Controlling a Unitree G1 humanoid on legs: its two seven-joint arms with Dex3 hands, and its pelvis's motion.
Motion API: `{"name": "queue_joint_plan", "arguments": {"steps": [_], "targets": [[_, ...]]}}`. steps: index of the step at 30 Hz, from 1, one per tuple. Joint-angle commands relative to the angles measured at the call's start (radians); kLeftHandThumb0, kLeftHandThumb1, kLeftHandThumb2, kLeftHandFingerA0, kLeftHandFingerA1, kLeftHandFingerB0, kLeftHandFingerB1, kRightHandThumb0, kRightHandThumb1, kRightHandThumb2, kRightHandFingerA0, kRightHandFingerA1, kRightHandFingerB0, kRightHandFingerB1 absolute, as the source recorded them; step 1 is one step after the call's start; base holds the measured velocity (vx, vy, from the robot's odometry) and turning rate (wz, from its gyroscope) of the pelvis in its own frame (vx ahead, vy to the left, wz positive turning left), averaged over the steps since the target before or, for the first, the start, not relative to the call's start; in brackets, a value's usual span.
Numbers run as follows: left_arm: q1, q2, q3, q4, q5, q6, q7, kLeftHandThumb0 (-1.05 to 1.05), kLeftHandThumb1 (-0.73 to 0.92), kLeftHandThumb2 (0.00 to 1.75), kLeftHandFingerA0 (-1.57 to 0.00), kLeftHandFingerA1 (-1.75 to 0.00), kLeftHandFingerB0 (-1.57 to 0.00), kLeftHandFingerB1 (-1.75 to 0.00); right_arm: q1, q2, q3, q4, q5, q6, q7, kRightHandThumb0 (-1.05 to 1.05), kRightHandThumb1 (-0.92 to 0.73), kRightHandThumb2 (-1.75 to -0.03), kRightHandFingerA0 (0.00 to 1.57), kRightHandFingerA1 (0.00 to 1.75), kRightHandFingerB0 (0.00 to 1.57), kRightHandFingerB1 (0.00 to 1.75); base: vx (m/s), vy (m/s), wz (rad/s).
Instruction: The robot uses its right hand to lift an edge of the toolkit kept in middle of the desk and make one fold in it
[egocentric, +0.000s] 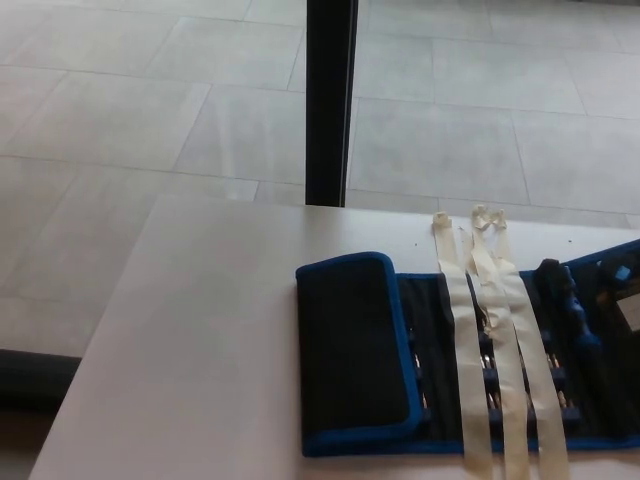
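Toolkit (470, 365) w/ left flap already folded over, laid near the table (200, 330) right edge; no hands seen, so finger state can't be told.

Grey tiled floor (120, 110), black post (330, 100), pale desk (200, 330)

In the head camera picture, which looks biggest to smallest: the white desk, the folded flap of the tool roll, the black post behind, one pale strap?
1. Desk, by far.
2. Folded flap.
3 and 4. Black post and a pale strap: too alike in picture area to rank, and the post stands farther off.
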Motion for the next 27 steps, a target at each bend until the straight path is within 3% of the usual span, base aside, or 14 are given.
{"name": "queue_joint_plan", "arguments": {"steps": [1, 6, 7, 8, 10, 11, 15, 16, 17, 19, 21, 22, 26, 27], "targets": [[0.007, 0.051, 0.081, 0.031, -0.108, -0.059, -0.125, -0.67, 0.86, 0.66, -0.27, -0.48, -0.27, -0.33, 0.003, -0.052, -0.08, 0.008, 0.134, -0.074, 0.156, -0.6, -0.76, -0.62, 0.28, 0.5, 0.27, 0.39, 0.0, 0.0, 0.0], [0.044, 0.053, 0.128, -0.014, -0.138, -0.032, -0.16, -0.7, 0.83, 0.66, -0.27, -0.49, -0.27, -0.32, 0.042, -0.023, -0.14, -0.151, 0.21, 0.082, 0.154, -0.74, -0.8, -0.64, 0.21, 0.49, 0.18, 0.31, 0.0, 0.0, 0.0], [0.046, 0.051, 0.135, -0.019, -0.144, -0.031, -0.166, -0.71, 0.66, 0.98, -0.22, -0.55, -0.18, -0.44, 0.041, -0.03, -0.17, -0.203, 0.251, 0.147, 0.151, -0.78, -0.83, -0.68, 0.06, 0.46, 0.08, 0.21, 0.0, 0.0, 0.0], [0.044, 0.047, 0.146, -0.024, -0.156, -0.03, -0.173, -0.69, 0.84, 0.65, -0.28, -0.48, -0.25, -0.31, 0.019, -0.047, -0.23, -0.255, 0.322, 0.234, 0.129, -0.82, -0.69, -1.04, 0.1, 0.54, 0.0, 0.23, 0.0, 0.0, 0.0], [0.035, 0.043, 0.157, -0.019, -0.164, -0.028, -0.173, -0.7, 0.66, 0.99, -0.23, -0.54, -0.16, -0.44, -0.037, -0.064, -0.301, -0.276, 0.375, 0.3, 0.045, -0.7, -0.84, -0.67, 0.16, 0.45, 0.07, 0.22, 0.0, 0.0, 0.0], [0.028, 0.046, 0.159, -0.01, -0.163, -0.025, -0.174, -0.68, 0.83, 0.65, -0.28, -0.47, -0.24, -0.3, -0.099, -0.104, -0.362, -0.286, 0.43, 0.345, -0.001, -0.67, -0.88, -0.75, 0.1, 0.38, 0.0, 0.07, 0.0, 0.0, 0.0], [0.016, 0.051, 0.169, 0.002, -0.171, -0.019, -0.182, -0.69, 0.66, 0.99, -0.24, -0.56, -0.18, -0.45, -0.261, -0.171, -0.447, -0.31, 0.435, 0.322, -0.151, -0.74, -0.71, -1.02, 0.17, 0.51, 0.06, 0.41, 0.0, 0.0, 0.0], [0.011, 0.052, 0.16, -0.004, -0.16, -0.02, -0.171, -0.7, 0.67, 1.0, -0.26, -0.57, -0.2, -0.46, -0.306, -0.192, -0.463, -0.314, 0.439, 0.328, -0.176, -0.75, -0.88, -0.67, 0.26, 0.42, 0.18, 0.29, 0.0, 0.0, 0.0], [0.012, 0.049, 0.153, -0.016, -0.154, -0.023, -0.168, -0.68, 0.68, 1.0, -0.28, -0.58, -0.21, -0.46, -0.37, -0.221, -0.483, -0.334, 0.461, 0.336, -0.202, -0.72, -0.72, -1.02, 0.2, 0.52, 0.13, 0.44, 0.0, 0.0, 0.0], [0.014, 0.049, 0.149, -0.027, -0.15, -0.021, -0.164, -0.67, 0.84, 0.65, -0.32, -0.52, -0.29, -0.32, -0.424, -0.238, -0.502, -0.353, 0.467, 0.334, -0.198, -0.71, -0.92, -0.7, 0.2, 0.44, 0.14, 0.3, 0.0, 0.0, 0.0], [0.023, 0.043, 0.152, -0.054, -0.16, -0.02, -0.179, -0.68, 0.66, 0.99, -0.25, -0.58, -0.18, -0.45, -0.496, -0.24, -0.511, -0.451, 0.496, 0.37, -0.215, -0.73, -0.92, -0.68, 0.19, 0.49, 0.17, 0.32, 0.0, 0.0, 0.0], [0.023, 0.044, 0.149, -0.052, -0.155, -0.025, -0.176, -0.67, 0.83, 0.65, -0.3, -0.53, -0.26, -0.31, -0.516, -0.246, -0.504, -0.456, 0.492, 0.365, -0.196, -0.74, -0.92, -0.72, 0.16, 0.49, 0.1, 0.3, 0.0, 0.0, 0.0], [0.019, 0.051, 0.152, -0.054, -0.16, -0.011, -0.181, -0.7, 0.65, 0.98, -0.22, -0.56, -0.19, -0.45, -0.595, -0.237, -0.463, -0.586, 0.509, 0.419, -0.141, -0.76, -0.92, -0.74, 0.16, 0.65, 0.07, 0.28, 0.0, 0.0, 0.02], [0.027, 0.055, 0.139, -0.063, -0.142, -0.026, -0.178, -0.67, 0.85, 0.66, -0.27, -0.5, -0.25, -0.3, -0.613, -0.213, -0.429, -0.674, 0.525, 0.463, -0.146, -0.78, -0.76, -1.09, 0.34, 0.76, 0.09, 0.49, 0.0, 0.0, 0.07]]}}
